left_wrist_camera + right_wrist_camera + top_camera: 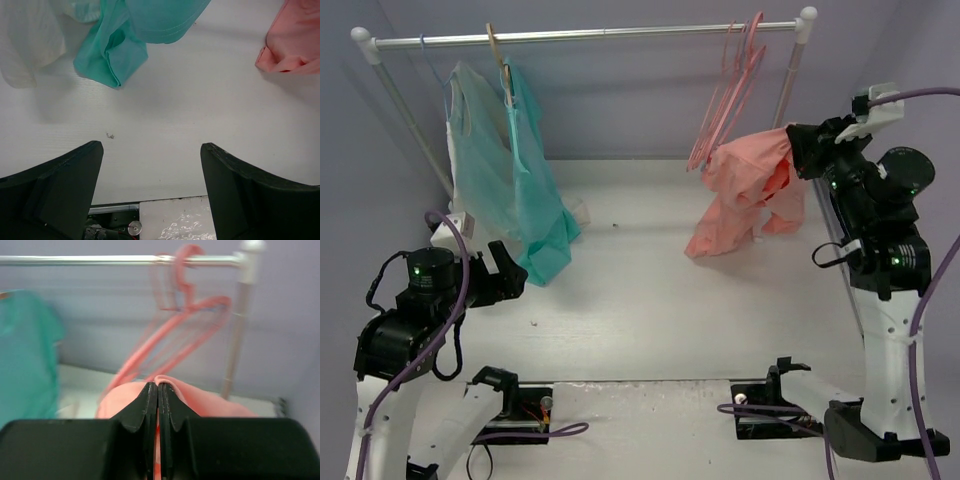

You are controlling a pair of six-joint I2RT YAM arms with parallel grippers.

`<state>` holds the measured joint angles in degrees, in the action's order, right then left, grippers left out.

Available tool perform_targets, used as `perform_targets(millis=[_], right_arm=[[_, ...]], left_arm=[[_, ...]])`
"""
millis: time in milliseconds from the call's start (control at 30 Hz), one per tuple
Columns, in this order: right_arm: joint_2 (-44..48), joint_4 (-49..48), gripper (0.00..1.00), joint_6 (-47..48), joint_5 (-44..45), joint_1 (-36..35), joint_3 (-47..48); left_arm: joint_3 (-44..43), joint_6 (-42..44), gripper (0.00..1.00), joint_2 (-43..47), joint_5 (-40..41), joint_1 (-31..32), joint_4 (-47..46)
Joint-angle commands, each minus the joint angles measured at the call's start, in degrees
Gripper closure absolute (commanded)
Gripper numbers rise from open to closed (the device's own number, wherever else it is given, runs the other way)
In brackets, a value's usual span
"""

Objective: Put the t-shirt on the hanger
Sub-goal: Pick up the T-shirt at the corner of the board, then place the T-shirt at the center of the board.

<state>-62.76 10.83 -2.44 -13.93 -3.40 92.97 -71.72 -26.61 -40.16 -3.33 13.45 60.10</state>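
Teal garment [528,200] hangs on rail [620,34]; pale garment [461,100] beside it

The right arm [880,240] stood raised, wrist turned inward, its jaws pinched tight on the t-shirt [745,190]. The left arm [415,300] sat folded low, its jaws spread wide, angled downward.

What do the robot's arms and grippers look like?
The left arm and right arm have white lower segments, chunky black joints with small green lights, and purple cables looping alongside. The left gripper and right gripper each have two matte black, wedge-shaped fingers.
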Motion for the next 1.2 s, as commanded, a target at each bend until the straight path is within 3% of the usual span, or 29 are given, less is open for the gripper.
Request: perform_targets(millis=[0, 33, 167, 300, 433, 633, 667, 733, 767, 867, 1033, 1167], right_arm=[[5.1, -5.7, 1.00, 0.7, -20.4, -1.3, 0.0], [6.9, -9.0, 1.00, -0.5, -28.2, -1.4, -0.5], [7.1, -17.2, 1.00, -9.4, -42.6, -2.7, -2.1], [5.8, -26.7, 1.00, -19.9, -48.5, -4.2, -5.9], [1.9, -22.3, 0.98, -18.9, -47.3, -7.6, -4.7], [-6.8, -9.6, 0.98, -7.0, -24.6, -28.9, -2.8], [-8.3, -8.0, 0.93, -5.9, -21.3, -32.1, -2.2], [-12.5, -6.1, 0.70, -4.3, -11.6, -39.6, -2.1], [-13.3, -6.1, 0.49, -4.4, -9.0, -41.0, -3.0], [-13.6, -7.7, 0.37, -4.6, -0.6, -43.8, -7.3], [-9.8, -6.0, 0.40, -3.0, 6.7, -44.1, -15.3], [-6.3, -1.0, 0.52, -2.4, 8.0, -44.2, -22.6]], left_arm=[[-2.5, -0.3, 0.20, -0.9, -1.6, 0.3, -3.0], [-2.5, -0.4, 0.20, -0.8, -1.8, 0.3, -2.7], [-2.6, -0.6, 0.20, -0.2, -2.8, 0.3, -1.8], [-3.8, -0.6, 0.20, 0.5, -4.5, 0.3, -0.7], [-3.7, -0.8, 0.20, 1.6, -5.6, 0.3, -0.4], [-1.8, -1.7, 0.21, 1.8, -7.4, 0.3, -0.8], [-1.4, -1.9, 0.21, 1.6, -7.7, 0.3, -0.9], [-0.1, -2.3, 0.21, 1.3, -8.5, 0.3, -1.2], [0.4, -2.5, 0.21, 1.2, -8.9, 0.3, -1.3], [2.5, -3.4, 0.24, 1.3, -10.4, 0.3, -2.3], [9.4, -6.5, 0.29, 2.0, -11.3, 0.3, -5.2], [16.7, -10.7, 0.37, 1.9, -13.1, 0.3, -9.9]])
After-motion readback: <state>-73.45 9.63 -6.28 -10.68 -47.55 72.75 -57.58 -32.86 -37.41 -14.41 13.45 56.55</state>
